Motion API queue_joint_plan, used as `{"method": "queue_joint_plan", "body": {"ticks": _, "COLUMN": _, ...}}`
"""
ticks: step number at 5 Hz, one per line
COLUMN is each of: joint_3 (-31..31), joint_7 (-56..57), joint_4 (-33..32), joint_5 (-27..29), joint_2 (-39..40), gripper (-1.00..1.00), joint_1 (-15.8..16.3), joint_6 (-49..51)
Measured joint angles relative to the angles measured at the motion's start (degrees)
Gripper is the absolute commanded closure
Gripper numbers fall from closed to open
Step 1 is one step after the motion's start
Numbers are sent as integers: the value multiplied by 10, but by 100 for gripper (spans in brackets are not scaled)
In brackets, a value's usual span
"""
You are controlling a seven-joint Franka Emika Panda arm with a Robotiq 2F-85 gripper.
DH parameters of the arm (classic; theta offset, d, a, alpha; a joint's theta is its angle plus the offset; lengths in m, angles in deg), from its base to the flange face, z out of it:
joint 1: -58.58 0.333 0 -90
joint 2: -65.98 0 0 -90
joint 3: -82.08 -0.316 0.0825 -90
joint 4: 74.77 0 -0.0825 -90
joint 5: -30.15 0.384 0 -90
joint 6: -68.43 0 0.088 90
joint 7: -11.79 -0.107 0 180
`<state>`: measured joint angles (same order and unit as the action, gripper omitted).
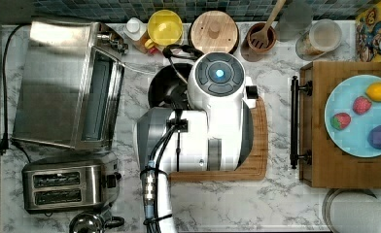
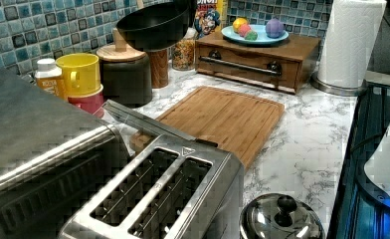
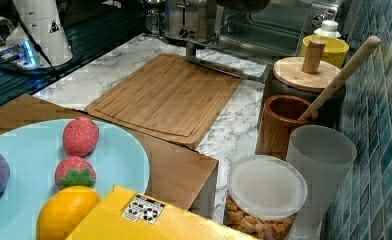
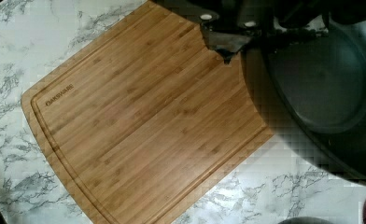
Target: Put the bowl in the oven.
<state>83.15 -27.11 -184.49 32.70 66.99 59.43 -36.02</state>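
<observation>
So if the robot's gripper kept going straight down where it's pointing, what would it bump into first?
Probably the wooden cutting board, near its edge. The gripper holds the black bowl by its rim above the board, so the bowl's bottom might touch first; the depth is hard to judge.

I read the bowl as plain black with a dark grey inside, and the oven as brushed silver steel. The counter is white marble with grey veins, the cutting board striped honey-brown bamboo, and the wall tiles a blue-green mosaic. The cup is yellow, stacked on what looks like a red one, though I can't see enough of it to be sure.
</observation>
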Motion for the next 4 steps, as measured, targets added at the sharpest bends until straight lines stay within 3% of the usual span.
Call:
{"method": "queue_joint_plan", "body": {"ticks": 2, "joint_3": -4, "joint_7": 1, "joint_4": -13, "joint_5": 0, "joint_2": 5, "gripper": 100, "joint_1": -1, "joint_6": -23}}
{"method": "queue_joint_plan", "body": {"ticks": 4, "joint_3": -10, "joint_7": 70, "joint_4": -13, "joint_5": 1, "joint_2": 46, "gripper": 100, "joint_1": 5, "joint_6": -97}}
